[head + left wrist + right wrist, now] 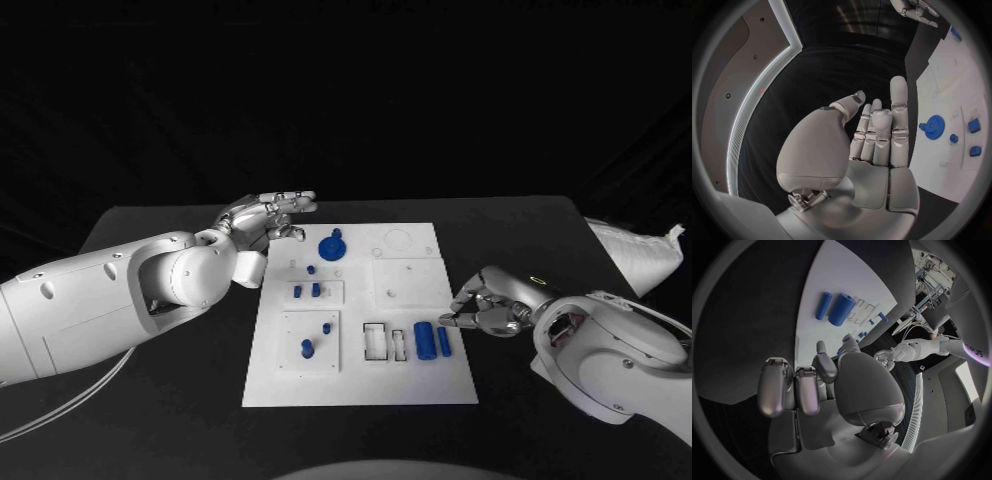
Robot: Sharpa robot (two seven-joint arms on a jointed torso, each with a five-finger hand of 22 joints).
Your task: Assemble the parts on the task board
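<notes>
Task board (411, 385) lies mid-table (159, 225), white, long side running away from the robot. Left hand (270, 217) hovers by the board's far-left corner, fingers straight & close together, holding nothing. Right hand (488, 310) sits at the board's right edge, fingers curled in; can't tell if anything's pinched. Blue gear (333, 246) stands near the far-left part of the board. Big blue cylinder (424, 340) w/ a thinner blue rod (444, 342) just beside it lie near the right edge, close to the right hand. Small blue pegs (306, 291) sit in the left-side insets.

Dim, dark surroundings, brightly lit white task board (361, 310), strong fisheye bending at wrist-view rims.
</notes>
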